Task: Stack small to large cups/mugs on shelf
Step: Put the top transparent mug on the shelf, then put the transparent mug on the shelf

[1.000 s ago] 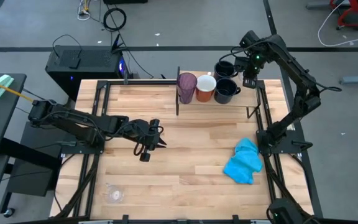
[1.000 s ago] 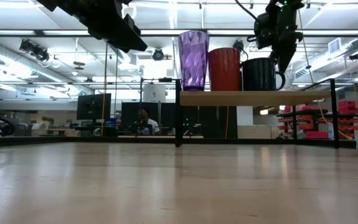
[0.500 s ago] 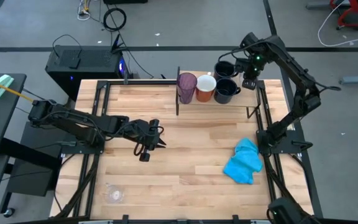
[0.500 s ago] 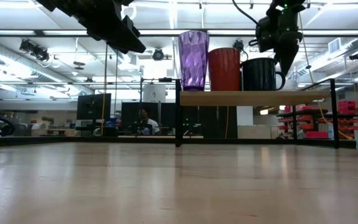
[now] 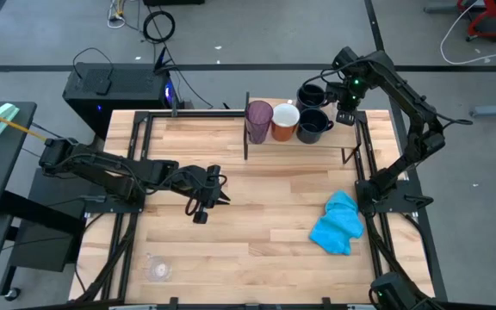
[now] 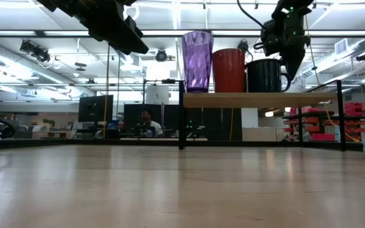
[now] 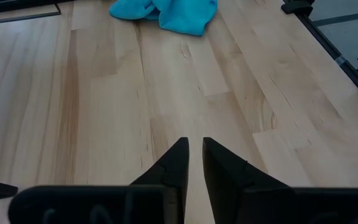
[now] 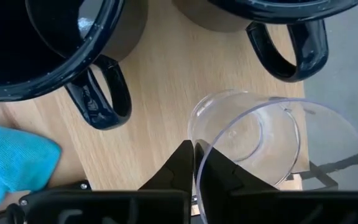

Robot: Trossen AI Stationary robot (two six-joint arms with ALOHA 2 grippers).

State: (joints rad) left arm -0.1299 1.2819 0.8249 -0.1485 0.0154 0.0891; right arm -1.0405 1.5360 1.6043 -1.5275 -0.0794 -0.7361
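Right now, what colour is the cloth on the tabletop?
Bright blue cloth, clearest in the high view.

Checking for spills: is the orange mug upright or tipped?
Upright. From above, the orange mug shows its round white inside; the low view shows it standing on the shelf.

Overhead, table-level, two wrist cams; shelf (image 5: pixel 304 142) shared.

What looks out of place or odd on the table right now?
One small clear cup sits alone near the tabletop's front-left corner, far from the shelf where the purple tumbler, orange mug and navy mugs stand. The right gripper pinches the rim of the other clear cup over the shelf. Nothing spilled or damaged.
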